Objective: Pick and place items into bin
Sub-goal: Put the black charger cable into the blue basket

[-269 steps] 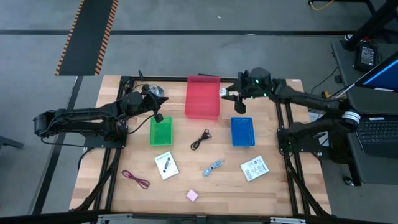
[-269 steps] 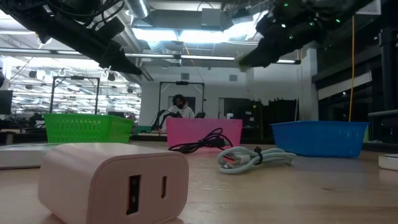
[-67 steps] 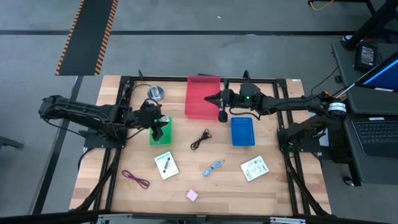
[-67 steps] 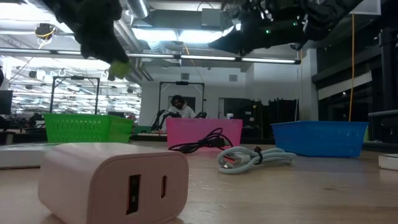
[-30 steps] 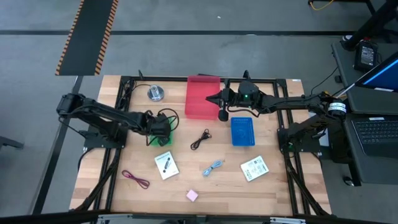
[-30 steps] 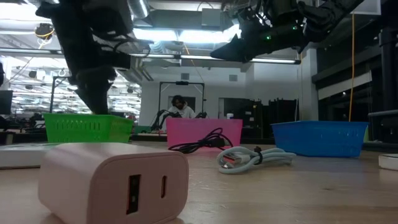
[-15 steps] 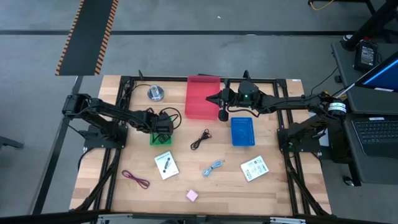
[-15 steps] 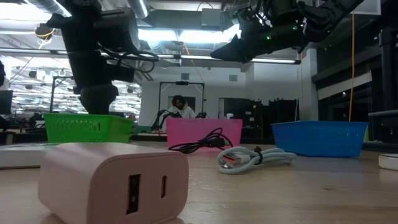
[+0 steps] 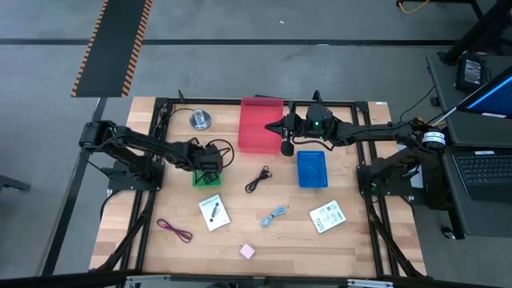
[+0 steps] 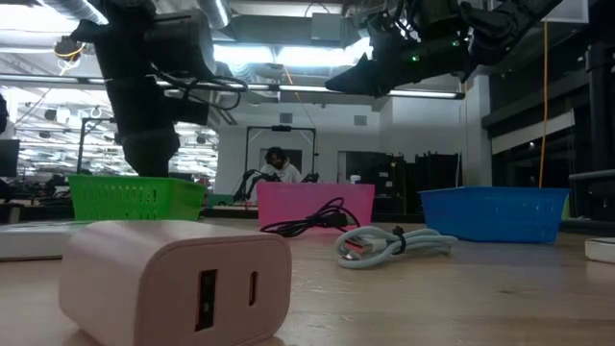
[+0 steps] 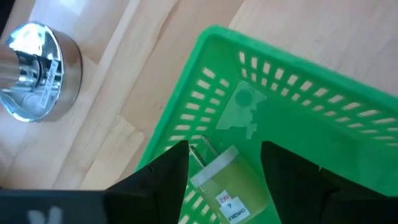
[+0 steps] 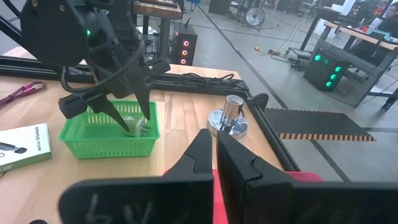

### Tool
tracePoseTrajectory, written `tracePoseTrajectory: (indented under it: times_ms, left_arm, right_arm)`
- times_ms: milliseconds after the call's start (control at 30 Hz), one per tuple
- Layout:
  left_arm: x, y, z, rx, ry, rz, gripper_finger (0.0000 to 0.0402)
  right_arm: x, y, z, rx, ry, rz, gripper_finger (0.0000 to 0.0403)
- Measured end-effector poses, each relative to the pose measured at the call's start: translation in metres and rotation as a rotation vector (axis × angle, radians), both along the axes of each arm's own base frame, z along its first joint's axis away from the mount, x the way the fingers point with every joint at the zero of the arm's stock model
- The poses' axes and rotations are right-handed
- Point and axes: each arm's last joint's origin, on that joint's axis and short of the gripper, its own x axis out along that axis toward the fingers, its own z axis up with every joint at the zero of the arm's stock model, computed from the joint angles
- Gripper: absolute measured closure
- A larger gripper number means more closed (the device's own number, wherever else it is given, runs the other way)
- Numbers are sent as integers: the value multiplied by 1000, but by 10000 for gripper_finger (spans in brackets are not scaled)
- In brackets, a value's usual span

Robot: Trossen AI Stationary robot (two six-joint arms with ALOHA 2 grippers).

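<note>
Glossy green plastic basket (image 11: 292, 112) (perforated walls) on pale matt wood table (image 11: 112, 155)

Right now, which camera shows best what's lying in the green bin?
The left wrist view: it looks straight into the green bin at a pale green item. The right wrist view shows it small; the high view's arm covers it, and the low view shows only the bin's wall.

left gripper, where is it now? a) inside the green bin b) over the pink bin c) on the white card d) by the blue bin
a: the left gripper is down in the green bin, fingers open around a small pale block.
</note>
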Motion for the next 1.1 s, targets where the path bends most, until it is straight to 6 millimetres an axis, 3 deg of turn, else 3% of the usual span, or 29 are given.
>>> tracePoseTrajectory:
  times_ms: [367,767,900,1100]
  left_arm:
    - [8,-8,50,38,-137,-194,234]
    - [-26,-35,99,31,-376,-361,267]
    - [-30,-41,104,64,-424,-383,276]
    - [-25,-53,85,74,-495,-536,301]
  right_arm:
    - [0,0,-3,9,26,0,398]
    - [0,0,-3,9,26,2,398]
    - [0,1,-3,7,28,4,398]
    - [2,10,-4,-34,44,65,398]
